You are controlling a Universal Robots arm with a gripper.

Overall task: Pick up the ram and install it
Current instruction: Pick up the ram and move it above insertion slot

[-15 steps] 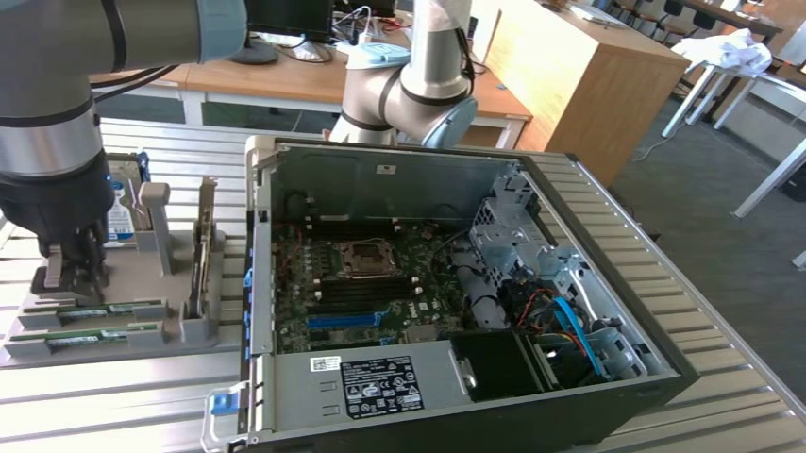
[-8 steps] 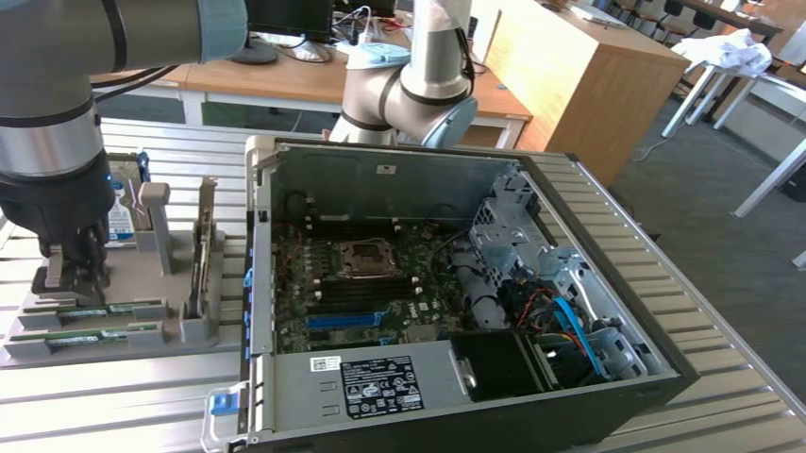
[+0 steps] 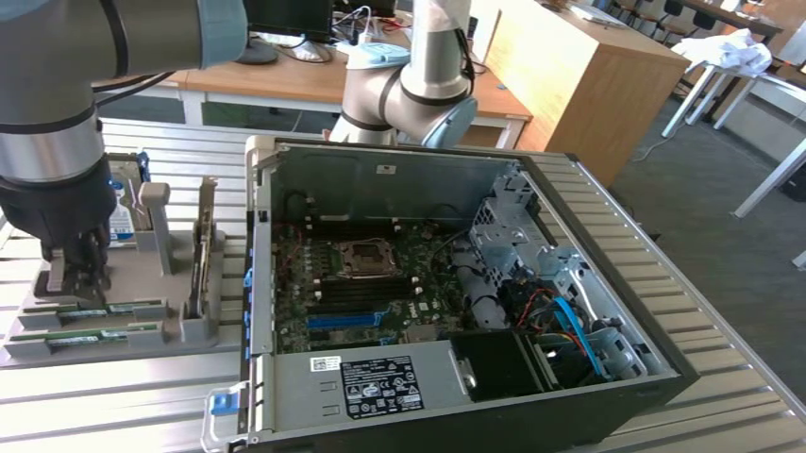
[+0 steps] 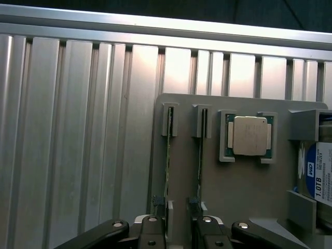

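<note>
Gripper [image 4: 180, 231] is part open, holding nothing, black metal fingers low over the matte grey plastic holder [image 4: 233, 192]. The thin green ram [image 4: 168, 155] stands on edge just ahead.

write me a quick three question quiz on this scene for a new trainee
1. True or false: the gripper is inside the computer case.
2. In the grey holder, what lies flat between the ram sticks and the hard drive? A) processor chip B) fan C) screwdriver
3. How many ram sticks stand on edge in the holder in the wrist view?
Key: 1 false, it is over the grey holder, outside the computer case. 2 A, the processor chip. 3 two.
</note>
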